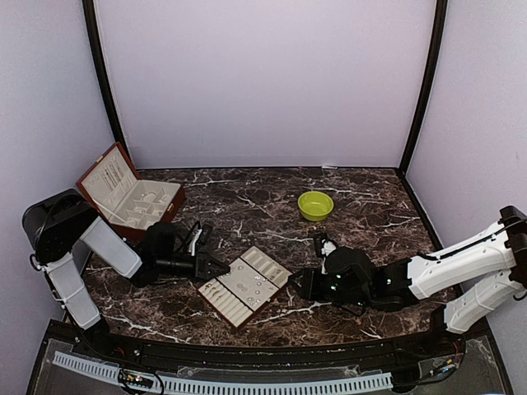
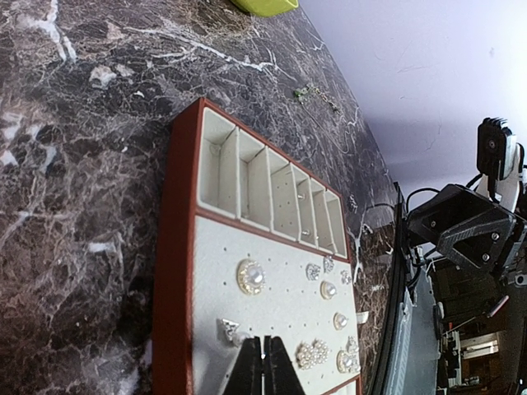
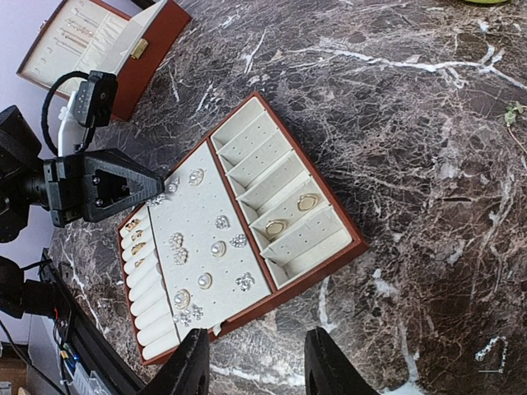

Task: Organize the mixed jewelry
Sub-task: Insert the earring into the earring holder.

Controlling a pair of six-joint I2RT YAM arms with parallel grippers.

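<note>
top external: mixed jewelry (image 1: 249,288) showed as pale specks on the cream tray (image 1: 265,263), 7 o'clock from the green bowl (image 1: 315,205) | left wrist: left gripper (image 2: 263,364) pressed together above pearl and sparkly studs | right wrist: right gripper (image 3: 255,362) spread, empty; only here gold rings (image 3: 298,202) in a slot, a thin chain (image 3: 492,350) on marble at 4 o'clock

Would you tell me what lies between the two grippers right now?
The jewelry tray, between the left gripper and right gripper, clearest in the top view.

Left end effector (image 2: 263,370) closed, right one (image 3: 257,366) parted
</note>
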